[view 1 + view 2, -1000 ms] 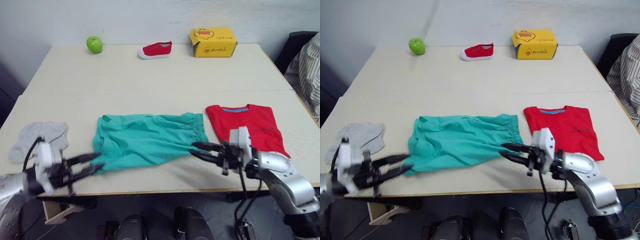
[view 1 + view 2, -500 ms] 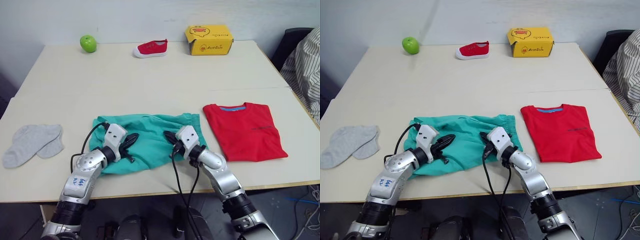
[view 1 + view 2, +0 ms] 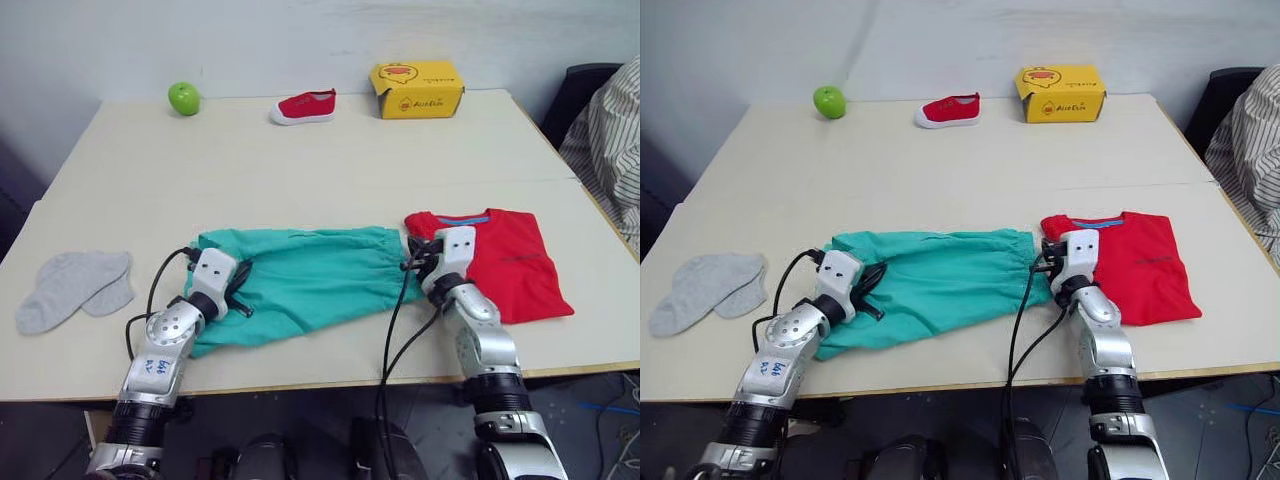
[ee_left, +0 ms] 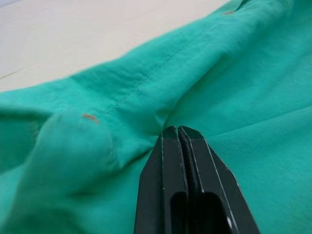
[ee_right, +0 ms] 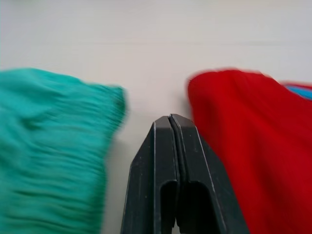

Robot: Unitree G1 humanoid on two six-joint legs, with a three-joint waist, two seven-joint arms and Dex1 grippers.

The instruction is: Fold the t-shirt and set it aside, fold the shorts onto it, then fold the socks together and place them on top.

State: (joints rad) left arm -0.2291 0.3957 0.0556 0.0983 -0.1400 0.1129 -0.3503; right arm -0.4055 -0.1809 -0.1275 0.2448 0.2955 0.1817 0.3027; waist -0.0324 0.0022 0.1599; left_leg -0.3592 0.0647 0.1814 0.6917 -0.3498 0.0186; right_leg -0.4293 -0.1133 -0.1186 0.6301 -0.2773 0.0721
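While both claws are pressed together empty, gathered teal shorts lie rumpled.

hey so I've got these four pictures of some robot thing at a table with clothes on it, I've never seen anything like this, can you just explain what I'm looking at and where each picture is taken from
It is a humanoid robot with two arms; each hand has two black fingers. Two pictures come from cameras in its head, looking down over a pale table. The other two come from small cameras on its wrists, looking along the fingers.

On the table lie teal shorts in the middle, a folded red t-shirt to the robot's right and grey socks to its left. At the far edge sit a green apple, a small red shoe and a yellow box.

The left hand rests on the shorts with fingers closed; whether cloth is pinched is unclear. The right hand, also closed, is over bare table between shorts and t-shirt, holding nothing.
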